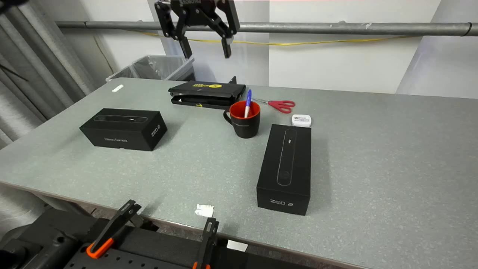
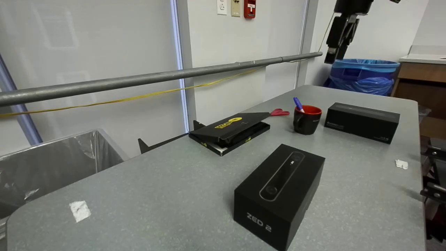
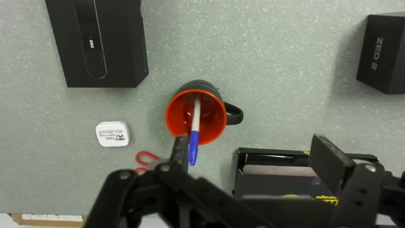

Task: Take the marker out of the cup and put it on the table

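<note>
Cup holds the marker, tilted, blue end above the rim. Bin past the far-left edge, clear liner inside. Gripper well above the table, jaws wide apart, nothing held; marker lower, apart from it. Tabletop stretches left from cup to black box; ZED 2 box near right.

Grey table, matte, well below gripper. On it, per wrist vw: cup upright, up-L of gripper; tin & scissors further L, scissors part. hidden; ZED box farther up-L, 2nd ZED box up-R; flat box ajar, past gripper & part. covered by it. Both ext. vws: 2 white scraps, well apart from gripper.
</note>
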Motion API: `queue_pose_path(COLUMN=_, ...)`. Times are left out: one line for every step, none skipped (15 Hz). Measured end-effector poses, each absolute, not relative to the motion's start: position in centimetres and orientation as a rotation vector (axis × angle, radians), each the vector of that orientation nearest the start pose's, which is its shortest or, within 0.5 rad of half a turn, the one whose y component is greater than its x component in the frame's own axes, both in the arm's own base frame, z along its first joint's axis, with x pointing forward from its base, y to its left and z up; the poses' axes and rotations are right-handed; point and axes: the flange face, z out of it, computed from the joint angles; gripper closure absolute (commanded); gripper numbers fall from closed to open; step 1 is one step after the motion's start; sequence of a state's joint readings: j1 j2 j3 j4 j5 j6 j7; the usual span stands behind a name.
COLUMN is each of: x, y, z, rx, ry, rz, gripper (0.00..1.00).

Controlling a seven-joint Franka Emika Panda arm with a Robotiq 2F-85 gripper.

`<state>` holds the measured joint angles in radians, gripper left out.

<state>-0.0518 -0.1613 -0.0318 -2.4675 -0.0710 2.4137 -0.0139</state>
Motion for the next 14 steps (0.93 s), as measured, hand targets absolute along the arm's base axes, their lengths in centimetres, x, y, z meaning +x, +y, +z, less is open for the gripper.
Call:
queue_pose_path(x=47.2, y=-4.3, z=35.7, rx=-3.188, ry=0.039, rz=-0.144, gripper=0.0)
queue_pose_path(x=47.2, y=-4.4, z=35.4, rx=-3.188, ry=0.039, rz=-0.133, gripper=0.0)
queue_pose_path(x=47.2, y=-4.2, z=35.5, rx=-3.188, ry=0.035, rz=-0.136, gripper=0.0)
queue_pose_path(x=47.2, y=-4.1, z=35.7, rx=-3.188, ry=0.031, rz=-0.143, gripper=0.0)
queue_pose_path(x=47.2, y=-4.1, z=35.9, rx=-3.188, ry=0.03, rz=-0.15, gripper=0.0)
queue_pose_path(x=47.1, y=-4.1, z=36.1, rx=-3.188, ry=0.03, rz=-0.155, gripper=0.0)
queue_pose_path(x=47.1, y=-4.1, z=36.1, rx=-3.187, ry=0.03, rz=-0.157, gripper=0.0)
queue_pose_path(x=47.1, y=-4.1, z=36.1, rx=-3.187, ry=0.03, rz=-0.156, gripper=0.0)
queue_pose_path(x=47.1, y=-4.1, z=35.9, rx=-3.188, ry=0.03, rz=-0.151, gripper=0.0)
queue_pose_path(x=47.2, y=-4.1, z=35.6, rx=-3.188, ry=0.029, rz=-0.148, gripper=0.0)
queue_pose_path(x=47.4, y=-4.2, z=35.1, rx=-3.189, ry=0.03, rz=-0.151, gripper=0.0)
queue_pose_path(x=47.7, y=-4.4, z=34.4, rx=-3.19, ry=0.033, rz=-0.157, gripper=0.0)
queue_pose_path(x=48.0, y=-4.6, z=33.5, rx=-3.193, ry=0.036, rz=-0.169, gripper=0.0)
queue_pose_path(x=48.5, y=-4.9, z=32.6, rx=-3.199, ry=0.042, rz=-0.189, gripper=0.0)
